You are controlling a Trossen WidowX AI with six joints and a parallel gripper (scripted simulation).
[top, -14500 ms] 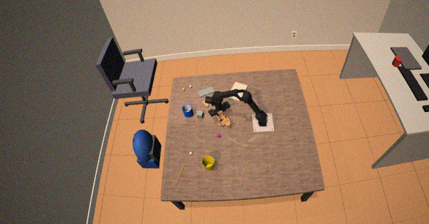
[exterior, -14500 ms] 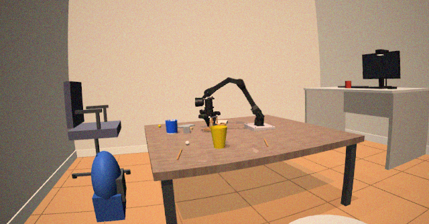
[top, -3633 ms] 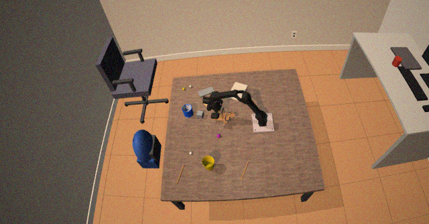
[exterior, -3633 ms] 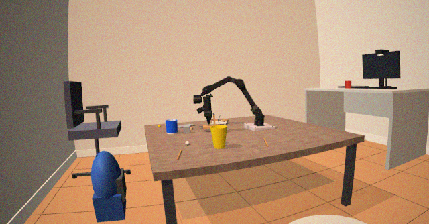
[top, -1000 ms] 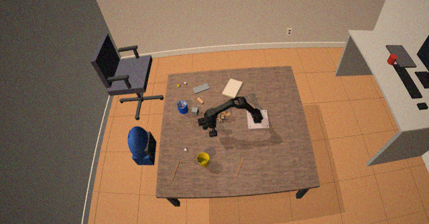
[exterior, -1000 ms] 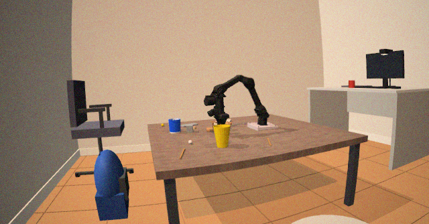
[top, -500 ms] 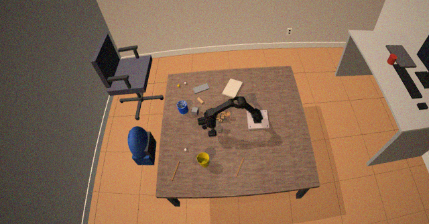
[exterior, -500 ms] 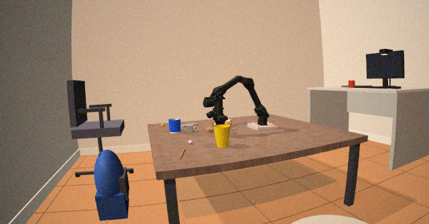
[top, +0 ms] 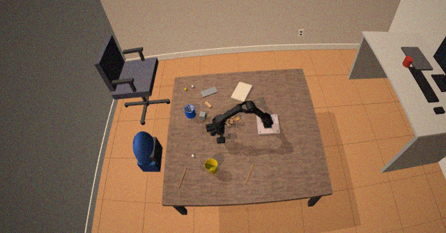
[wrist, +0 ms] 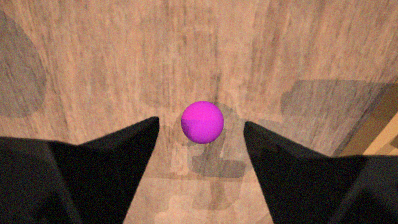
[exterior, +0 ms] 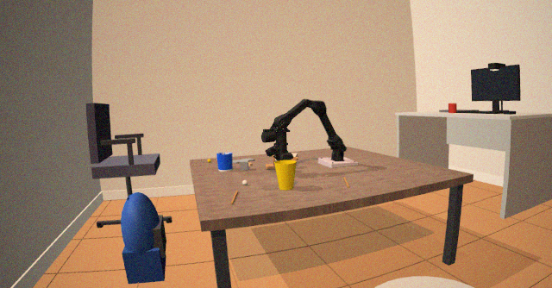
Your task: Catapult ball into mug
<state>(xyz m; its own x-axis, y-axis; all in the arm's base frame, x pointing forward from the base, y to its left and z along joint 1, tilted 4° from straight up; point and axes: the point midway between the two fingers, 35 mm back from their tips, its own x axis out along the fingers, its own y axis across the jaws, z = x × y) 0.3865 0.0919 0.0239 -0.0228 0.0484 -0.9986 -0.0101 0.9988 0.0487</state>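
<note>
The magenta ball (wrist: 202,125) lies on the table between my fingertips in the wrist view, with a gap on either side. My gripper (wrist: 202,124) is partly open and holds nothing. In the top view the gripper (top: 221,141) points down low over the table, and it hides the ball there. The wooden catapult (top: 237,118) (wrist: 382,125) stands close beside the gripper, partly hidden behind the arm; only its edge shows at the right of the wrist view. The blue mug (top: 190,113) (exterior: 224,162) stands upright near the table's left edge.
A yellow cup (top: 211,167) (exterior: 285,176) stands near the front. A white ball (top: 193,155) (exterior: 244,183) and two orange sticks (top: 182,178) (top: 249,174) lie around it. A grey block (top: 203,115), small orange block (top: 208,104), grey slab (top: 209,92) and cream book (top: 242,91) lie toward the back.
</note>
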